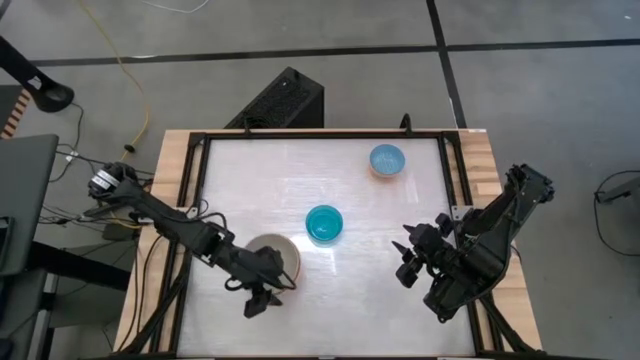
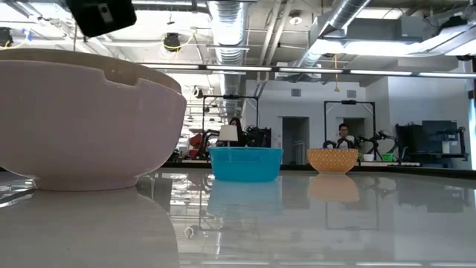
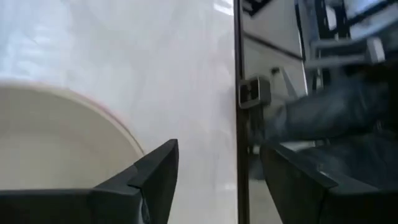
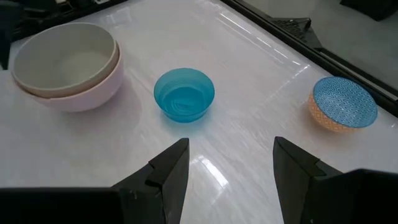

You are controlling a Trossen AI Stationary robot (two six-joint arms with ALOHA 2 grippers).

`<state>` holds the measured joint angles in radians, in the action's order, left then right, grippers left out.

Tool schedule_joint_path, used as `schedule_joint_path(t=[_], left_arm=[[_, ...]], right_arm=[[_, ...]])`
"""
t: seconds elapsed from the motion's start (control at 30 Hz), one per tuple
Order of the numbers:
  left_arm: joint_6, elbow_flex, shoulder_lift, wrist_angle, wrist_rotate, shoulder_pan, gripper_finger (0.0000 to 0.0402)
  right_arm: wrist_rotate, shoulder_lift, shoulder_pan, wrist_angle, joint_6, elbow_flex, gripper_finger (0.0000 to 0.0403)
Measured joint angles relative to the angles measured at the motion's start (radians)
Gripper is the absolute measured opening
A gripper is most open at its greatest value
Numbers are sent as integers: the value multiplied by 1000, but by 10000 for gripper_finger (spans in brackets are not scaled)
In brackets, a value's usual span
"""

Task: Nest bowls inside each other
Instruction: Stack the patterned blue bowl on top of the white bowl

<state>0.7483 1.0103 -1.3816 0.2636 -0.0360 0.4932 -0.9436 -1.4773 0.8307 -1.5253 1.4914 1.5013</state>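
A cream-beige bowl [image 4: 62, 59] sits nested inside a salmon-pink bowl [image 4: 93, 93] at the table's near left; the low view shows this stack [image 2: 89, 119] large at its left. A teal bowl [image 1: 323, 224] stands on its base at mid-table. A small bowl [image 4: 344, 104], blue-patterned inside and orange outside, stands at the far right. My left gripper [image 1: 272, 290] is open just past the stack's near rim [image 3: 93, 118], with nothing between its fingers. My right gripper [image 1: 403, 262] hovers open to the right of the teal bowl [image 4: 184, 94].
A black metal frame [image 1: 200, 150] edges the white tabletop, and its rail [image 3: 237, 124] runs close to my left gripper. Bare tabletop [image 1: 360, 300] lies between the two grippers. Beyond the table's far edge, people [image 2: 343, 135] show in the room.
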Motion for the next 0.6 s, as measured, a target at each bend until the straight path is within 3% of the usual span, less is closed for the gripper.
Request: schedule_joint_path(t=[0.23,0.4,0.6], left_arm=[[-25,0,45,15,119,-36,207],[-104,0,106,19,265,-99,207],[-153,0,194,62,354,-187,207]], right_arm=[[1,0,0,7,-23,0,195],[1,0,-24,74,-122,0,195],[11,0,-95,142,-279,0,195]])
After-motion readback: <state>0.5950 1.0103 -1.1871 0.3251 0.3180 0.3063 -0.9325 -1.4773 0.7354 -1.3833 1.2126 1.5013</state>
